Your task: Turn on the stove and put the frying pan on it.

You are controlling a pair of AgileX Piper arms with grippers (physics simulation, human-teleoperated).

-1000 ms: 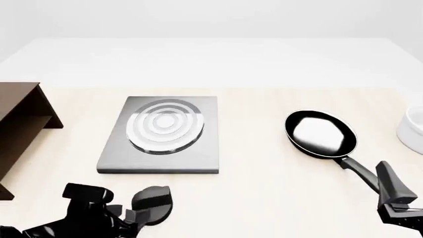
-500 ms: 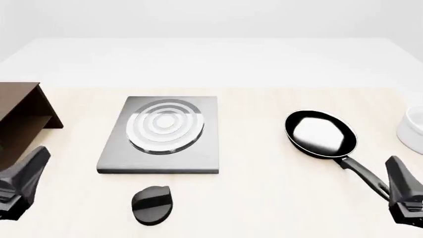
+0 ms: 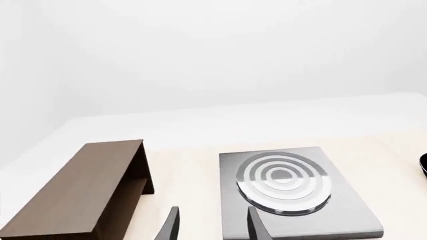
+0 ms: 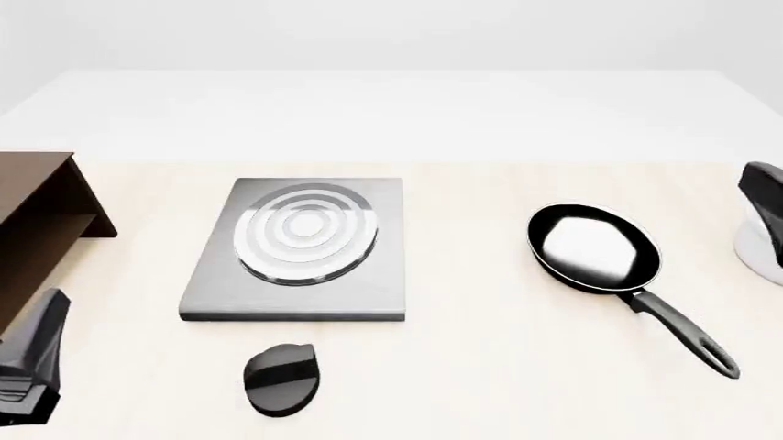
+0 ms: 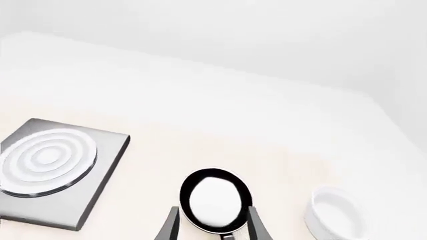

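Observation:
The stove (image 4: 293, 247), a grey slab with silver rings, lies left of centre; it also shows in the left wrist view (image 3: 287, 187) and the right wrist view (image 5: 50, 167). Its black oval knob (image 4: 281, 378) lies in front of it. The frying pan (image 4: 593, 247) sits on the table to the right, its handle (image 4: 685, 332) pointing to the front right; it also shows in the right wrist view (image 5: 215, 200). My left gripper (image 4: 35, 362) is at the front left edge, open and empty (image 3: 212, 230). My right gripper (image 4: 765, 202) is at the right edge, open and empty (image 5: 212, 230).
A brown wooden shelf (image 4: 43, 229) stands at the left, close to my left gripper; it also shows in the left wrist view (image 3: 87, 190). A white bowl (image 4: 761, 247) sits at the right edge, partly behind my right gripper, and shows in the right wrist view (image 5: 337, 215).
My left gripper has moved from the knob to the front left edge. My right gripper has moved from near the pan handle's end, back along the right edge to the bowl.

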